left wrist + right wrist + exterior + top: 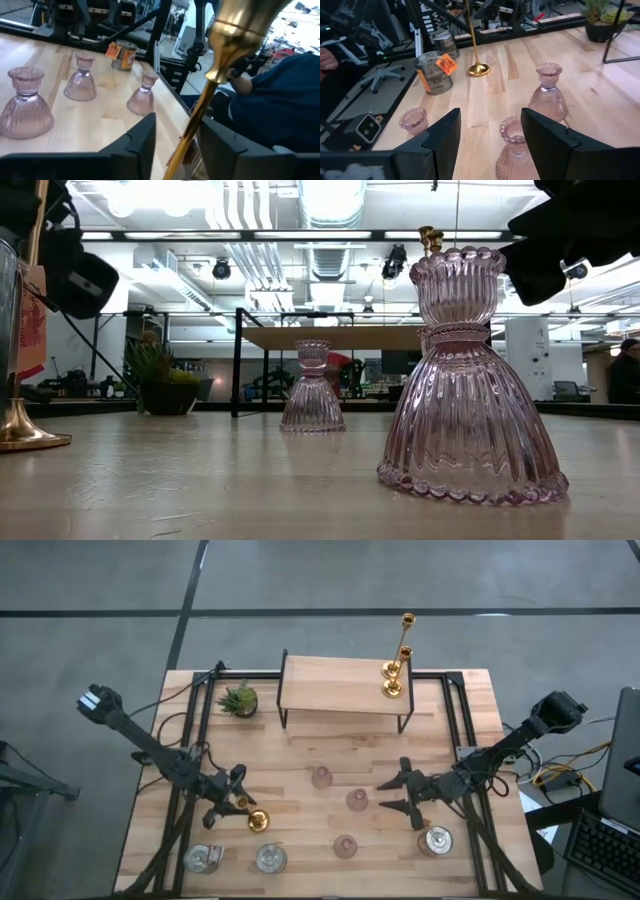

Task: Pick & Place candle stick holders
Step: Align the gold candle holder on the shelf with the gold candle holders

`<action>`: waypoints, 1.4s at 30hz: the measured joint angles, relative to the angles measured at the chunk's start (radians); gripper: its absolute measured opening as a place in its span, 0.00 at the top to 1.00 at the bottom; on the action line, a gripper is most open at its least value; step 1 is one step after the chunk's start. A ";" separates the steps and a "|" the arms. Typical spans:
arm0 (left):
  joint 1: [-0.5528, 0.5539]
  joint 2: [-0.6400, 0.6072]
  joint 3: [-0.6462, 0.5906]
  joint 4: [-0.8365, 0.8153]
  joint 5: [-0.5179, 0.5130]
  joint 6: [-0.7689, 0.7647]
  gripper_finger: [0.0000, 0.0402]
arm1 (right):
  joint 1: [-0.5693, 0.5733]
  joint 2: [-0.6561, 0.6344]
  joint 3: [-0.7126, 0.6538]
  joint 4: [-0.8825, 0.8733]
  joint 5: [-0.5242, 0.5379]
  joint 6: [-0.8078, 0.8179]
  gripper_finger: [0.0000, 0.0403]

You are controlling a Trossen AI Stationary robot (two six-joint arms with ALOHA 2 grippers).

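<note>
A tall gold candle stick holder (pixel 255 819) stands on its round base at the near left. Its stem (pixel 192 125) rises between the fingers of my left gripper (pixel 175 127), which is level and open. Two more gold holders (pixel 396 670) stand on the wooden shelf (pixel 340 690) at the back. Three pink glass holders (pixel 321 777) (pixel 357 801) (pixel 345 846) stand mid-table. Three silvery cups (pixel 203 858) (pixel 270 858) (pixel 437 840) stand along the near edge. My right gripper (pixel 392 795) is open, just right of the middle pink holder (pixel 517 150). My left gripper has the gold holder's stem (pixel 187 140) between its fingers, coming level from the table's left. A gap shows between the stem and one finger (pixel 145 135). Whether the other finger (pixel 215 145) touches the stem, I cannot tell. The holder stands upright on the table.
A small green potted plant (pixel 238 700) stands at the back left beside the shelf. Black frame rails (pixel 195 720) run along both sides of the table. A person's sleeve (pixel 280 105) shows beyond the table's edge.
</note>
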 joint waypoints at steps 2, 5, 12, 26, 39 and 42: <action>0.000 0.006 0.000 0.005 0.000 0.016 0.74 | 0.000 0.000 0.000 0.000 0.014 0.000 0.50; 0.000 0.009 0.000 0.018 -0.017 0.035 0.83 | 0.000 0.000 -0.001 -0.001 0.020 -0.003 0.50; 0.000 0.010 0.001 0.044 -0.056 0.099 0.95 | 0.000 0.000 -0.005 -0.001 0.040 -0.002 0.50; 0.003 0.011 0.024 0.085 -0.152 0.162 0.95 | 0.000 0.000 -0.008 -0.001 0.062 0.013 0.50; 0.014 0.023 0.141 0.101 -0.289 0.271 0.93 | 0.000 0.000 0.012 0.003 0.065 0.012 0.50; 0.033 0.050 0.183 0.101 -0.289 0.278 0.94 | -0.001 0.000 0.029 0.003 0.067 0.005 0.50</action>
